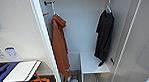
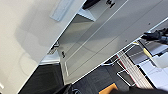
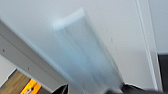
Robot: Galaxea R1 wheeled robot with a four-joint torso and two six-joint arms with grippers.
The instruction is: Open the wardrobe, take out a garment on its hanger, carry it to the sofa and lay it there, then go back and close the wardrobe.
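Wardrobe (image 1: 130,40) open, garment (image 1: 104,37) hanging inside.
Fabric prob. limp, light; grab hanger (image 1: 108,7) near hook. Jaws' state: can't tell.

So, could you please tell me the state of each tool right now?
Left tool: cannot be told.
Right tool: cannot be told.

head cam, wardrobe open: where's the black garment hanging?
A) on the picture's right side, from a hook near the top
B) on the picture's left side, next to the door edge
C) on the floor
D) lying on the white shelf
A: the black garment hangs on its hanger from a hook at the upper right of the open wardrobe; the long orange garment hangs on the left.
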